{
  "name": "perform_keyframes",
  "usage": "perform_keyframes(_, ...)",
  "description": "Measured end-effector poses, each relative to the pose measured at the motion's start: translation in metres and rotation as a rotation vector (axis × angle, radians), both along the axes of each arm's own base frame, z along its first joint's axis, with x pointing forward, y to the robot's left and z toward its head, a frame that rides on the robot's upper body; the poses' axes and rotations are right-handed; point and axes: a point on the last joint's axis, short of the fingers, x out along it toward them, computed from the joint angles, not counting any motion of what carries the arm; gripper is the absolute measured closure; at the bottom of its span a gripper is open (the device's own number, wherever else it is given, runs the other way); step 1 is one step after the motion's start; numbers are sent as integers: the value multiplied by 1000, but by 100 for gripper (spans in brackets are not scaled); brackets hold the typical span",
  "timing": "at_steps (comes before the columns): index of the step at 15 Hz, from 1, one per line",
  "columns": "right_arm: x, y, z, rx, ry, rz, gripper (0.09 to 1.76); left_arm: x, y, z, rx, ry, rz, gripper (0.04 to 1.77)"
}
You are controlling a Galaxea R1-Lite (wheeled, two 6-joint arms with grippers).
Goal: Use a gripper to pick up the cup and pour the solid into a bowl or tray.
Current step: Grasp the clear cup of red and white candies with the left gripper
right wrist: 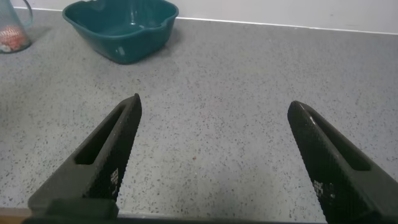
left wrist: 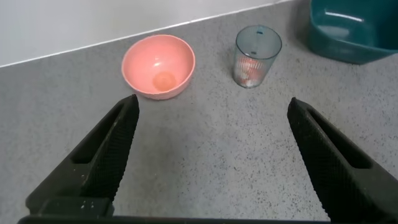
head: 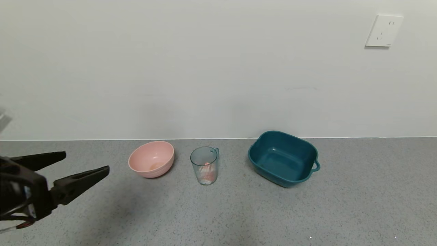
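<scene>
The ribbed pale blue-green cup (head: 205,165) stands upright on the grey counter, between a pink bowl and the dark teal basin (head: 283,158). White and orange-red solid pieces (head: 207,176) lie in its bottom. My left gripper (head: 87,161) is open and empty, held above the counter well to the left of the cup. In the left wrist view the cup (left wrist: 257,56) and the solid (left wrist: 250,70) lie ahead of the open left gripper (left wrist: 212,102). My right gripper (right wrist: 214,102) is open and empty; it is out of the head view. The basin (right wrist: 121,29) lies far ahead of it.
A round pink bowl (head: 152,159) stands left of the cup; it also shows in the left wrist view (left wrist: 158,65). A white wall with a socket (head: 383,30) rises behind the counter. The speckled counter (head: 358,198) stretches wide to the right and front.
</scene>
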Motion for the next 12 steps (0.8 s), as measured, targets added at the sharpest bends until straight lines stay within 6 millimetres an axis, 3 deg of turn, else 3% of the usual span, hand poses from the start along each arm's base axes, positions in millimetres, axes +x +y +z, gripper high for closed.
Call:
perform_keyframes(6,0,0,0,0,0,0,14,57,-40,-35,44,160,-81,9)
perform_keyframes(12,0,0,0,0,0,0,14,83,-71,-70,61,286,-141,9)
